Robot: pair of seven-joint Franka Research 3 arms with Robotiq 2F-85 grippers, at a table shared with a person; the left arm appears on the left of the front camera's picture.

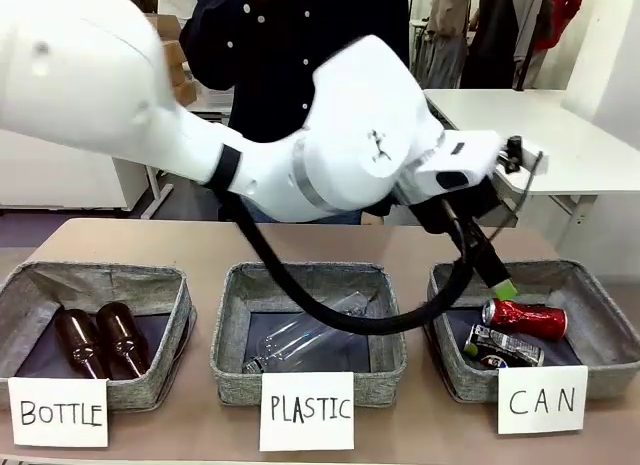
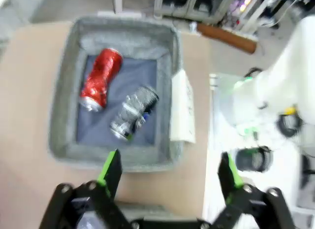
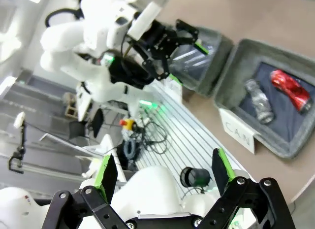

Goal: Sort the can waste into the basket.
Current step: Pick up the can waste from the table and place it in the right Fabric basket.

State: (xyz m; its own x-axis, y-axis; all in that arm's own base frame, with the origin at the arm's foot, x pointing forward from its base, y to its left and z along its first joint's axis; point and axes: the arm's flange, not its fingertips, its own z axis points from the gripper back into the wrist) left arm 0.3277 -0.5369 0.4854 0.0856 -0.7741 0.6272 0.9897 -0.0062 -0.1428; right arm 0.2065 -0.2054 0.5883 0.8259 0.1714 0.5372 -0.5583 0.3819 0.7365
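A: While the left arm reached across in the front view, its left gripper (image 1: 497, 275) hung above the CAN basket (image 1: 600, 320), holding nothing. Red can (image 1: 525, 318) and black can (image 1: 503, 347) lay inside, two counted.

B: Left wrist view: jaws spread wide, nothing between them, both cans lying side by side in the basket. Best retreat is straight up, clear of the rim.

A: Right wrist view: right gripper (image 3: 162, 174) released, empty, well away. One basket, two cans.
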